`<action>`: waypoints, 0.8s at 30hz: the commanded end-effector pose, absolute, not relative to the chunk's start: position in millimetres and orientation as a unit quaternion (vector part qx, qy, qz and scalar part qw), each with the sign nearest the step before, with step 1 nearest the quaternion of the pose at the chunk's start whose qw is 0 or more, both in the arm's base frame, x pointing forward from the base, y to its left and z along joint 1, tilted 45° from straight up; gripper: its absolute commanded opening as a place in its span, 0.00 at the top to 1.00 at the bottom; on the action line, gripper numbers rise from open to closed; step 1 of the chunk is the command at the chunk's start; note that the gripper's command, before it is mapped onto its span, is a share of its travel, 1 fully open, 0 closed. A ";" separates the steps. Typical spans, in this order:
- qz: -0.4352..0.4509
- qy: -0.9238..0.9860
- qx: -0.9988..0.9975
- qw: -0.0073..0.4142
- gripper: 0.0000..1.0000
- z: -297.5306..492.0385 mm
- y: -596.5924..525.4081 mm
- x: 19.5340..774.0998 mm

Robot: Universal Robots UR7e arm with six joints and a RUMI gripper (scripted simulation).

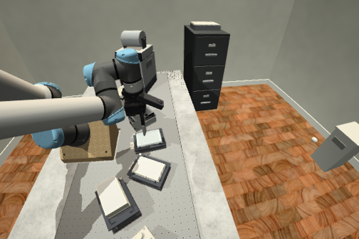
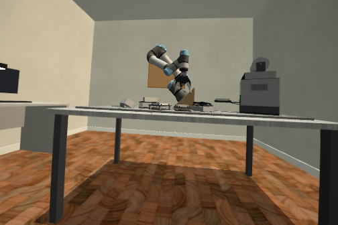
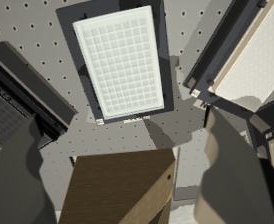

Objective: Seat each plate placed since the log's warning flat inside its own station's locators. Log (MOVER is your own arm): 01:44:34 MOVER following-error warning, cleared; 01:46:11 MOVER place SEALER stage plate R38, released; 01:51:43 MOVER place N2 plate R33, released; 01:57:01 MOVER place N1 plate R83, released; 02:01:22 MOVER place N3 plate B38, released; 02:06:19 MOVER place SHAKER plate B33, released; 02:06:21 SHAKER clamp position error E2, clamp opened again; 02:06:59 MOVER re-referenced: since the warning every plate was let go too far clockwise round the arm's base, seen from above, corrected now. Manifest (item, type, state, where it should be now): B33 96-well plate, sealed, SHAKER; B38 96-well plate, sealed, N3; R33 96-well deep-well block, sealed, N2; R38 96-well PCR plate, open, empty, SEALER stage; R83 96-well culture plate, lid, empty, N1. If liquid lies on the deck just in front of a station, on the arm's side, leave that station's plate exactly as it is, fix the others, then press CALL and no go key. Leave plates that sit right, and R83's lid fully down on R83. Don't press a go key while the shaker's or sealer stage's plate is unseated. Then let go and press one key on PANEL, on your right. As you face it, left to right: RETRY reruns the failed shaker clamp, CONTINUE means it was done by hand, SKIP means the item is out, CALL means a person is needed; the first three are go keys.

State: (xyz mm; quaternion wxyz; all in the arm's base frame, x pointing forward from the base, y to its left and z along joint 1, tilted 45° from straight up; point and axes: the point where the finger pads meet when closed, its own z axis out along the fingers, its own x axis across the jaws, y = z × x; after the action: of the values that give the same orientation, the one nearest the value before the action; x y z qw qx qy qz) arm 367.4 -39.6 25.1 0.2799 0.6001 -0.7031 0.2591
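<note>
The place is a small laboratory automation room. A long grey perforated metal bench (image 1: pixel 185 198) carries white multi-well plates (image 1: pixel 149 138) seated in dark rectangular holders, beside a grey boxy benchtop instrument (image 2: pixel 259 96) with a roll on top. A black three-drawer filing cabinet (image 1: pixel 206 66) stands on wood-block parquet flooring (image 1: pixel 271 169) under plain grey-green walls.
</note>
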 end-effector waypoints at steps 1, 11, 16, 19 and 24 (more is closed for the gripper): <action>0.259 -0.703 0.600 0.280 0.18 31.4 -33.3 368.4; 0.259 -0.703 0.600 0.280 0.18 35.8 -28.9 368.9; 0.251 -0.685 0.621 0.288 0.18 25.3 -18.2 368.3; 0.242 -0.666 0.641 0.295 0.18 14.8 -7.5 367.6; 0.227 -0.633 0.673 0.307 0.18 -2.7 10.3 366.5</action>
State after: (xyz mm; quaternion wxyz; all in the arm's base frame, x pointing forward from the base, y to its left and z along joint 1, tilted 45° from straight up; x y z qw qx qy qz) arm 366.5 -7.2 14.3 0.2963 0.6424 -0.6644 0.2409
